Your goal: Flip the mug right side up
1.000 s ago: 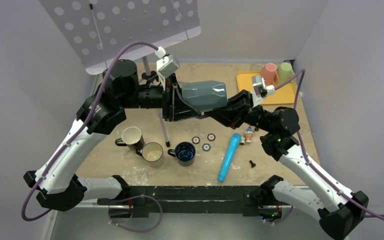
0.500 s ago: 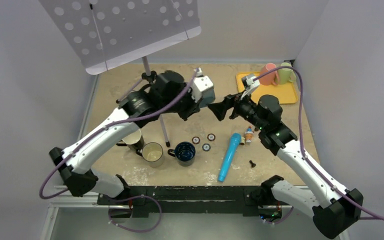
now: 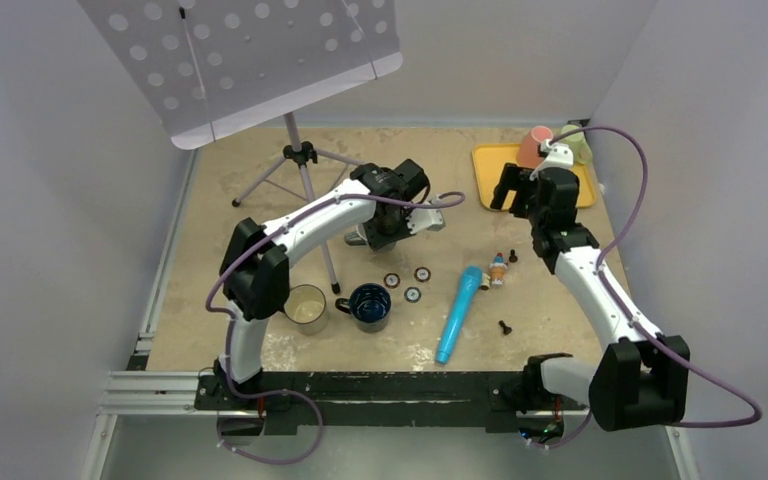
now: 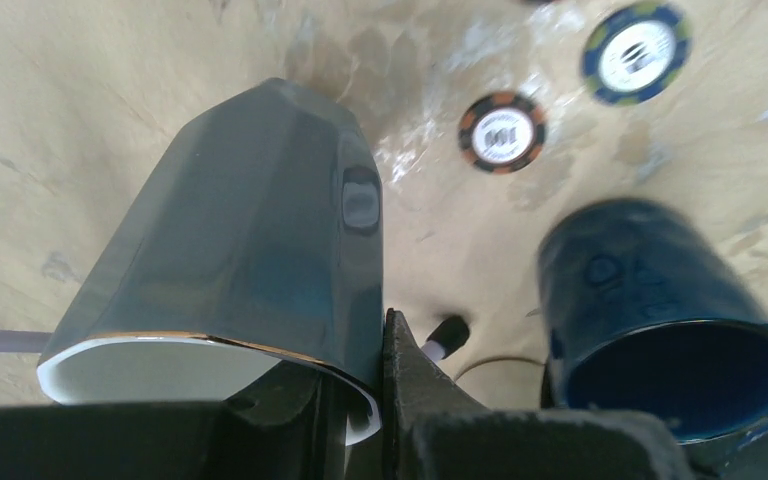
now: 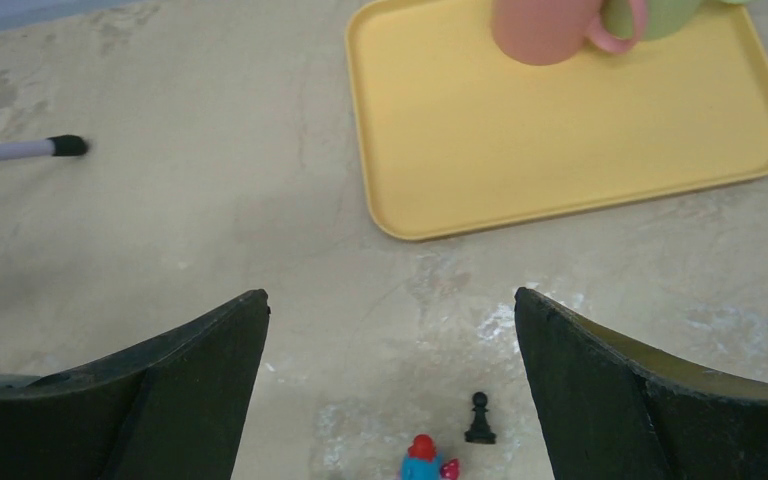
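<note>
The mug (image 4: 250, 230) is grey-blue and faceted with a white inside. In the left wrist view its open mouth faces the camera and its base points down at the table. My left gripper (image 4: 360, 350) is shut on its rim, one finger inside and one outside. From above, the left gripper (image 3: 388, 222) is low over the table's middle and hides most of the mug. My right gripper (image 3: 516, 195) is open and holds nothing, beside the yellow tray (image 3: 490, 165). Its wrist view shows the jaws wide apart, the gripper (image 5: 390, 330) above bare table.
A dark blue mug (image 4: 660, 310) stands close right of the held mug, with poker chips (image 4: 501, 131) beyond. A cream mug (image 3: 305, 305), a blue tube (image 3: 458, 313), a toy figure (image 3: 498, 268), a black pawn (image 5: 479, 418) and the music stand's legs (image 3: 300, 155) are nearby. A pink mug (image 5: 540, 30) sits on the tray.
A second ago both grippers held the mug up in the air. The right one let go and drew back toward the tray; the left arm carried the mug down over the table's middle.
</note>
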